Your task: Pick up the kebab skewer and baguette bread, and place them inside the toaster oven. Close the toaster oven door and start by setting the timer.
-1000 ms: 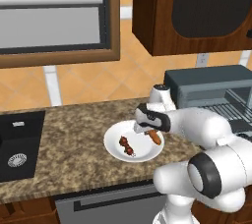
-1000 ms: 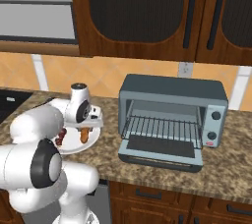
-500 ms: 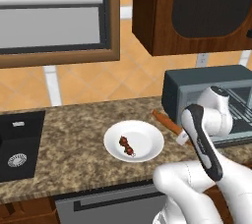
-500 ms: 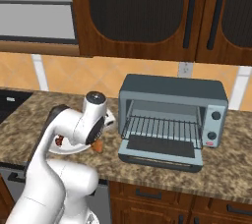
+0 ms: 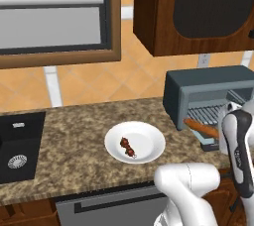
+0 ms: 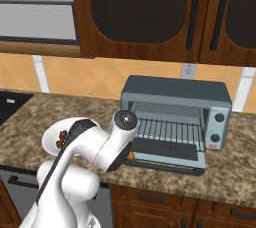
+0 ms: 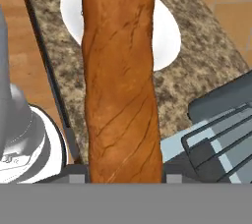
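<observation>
The orange-brown baguette bread point(image 7: 120, 75) is clamped in my gripper point(image 7: 123, 175), which is shut on its near end. It hangs level just in front of the toaster oven point(image 5: 208, 88), pointing left over the counter. The toaster oven door point(image 6: 167, 153) lies folded down and open, and the wire rack point(image 6: 170, 131) inside is bare. The kebab skewer point(image 5: 128, 147) lies on the white plate point(image 5: 149, 136), left of the oven. In the right base view my arm hides most of the gripper and the loaf.
A black sink point(image 5: 17, 145) is set into the granite counter at far left. Dark wooden wall cabinets point(image 6: 150, 12) hang above the oven. The oven's knobs point(image 6: 218, 128) sit on its right front panel. A drawer front runs below the counter edge.
The arm has swung right, carrying the baguette off the plate and over to the open front of the toaster oven. The kebab stays on the plate.
</observation>
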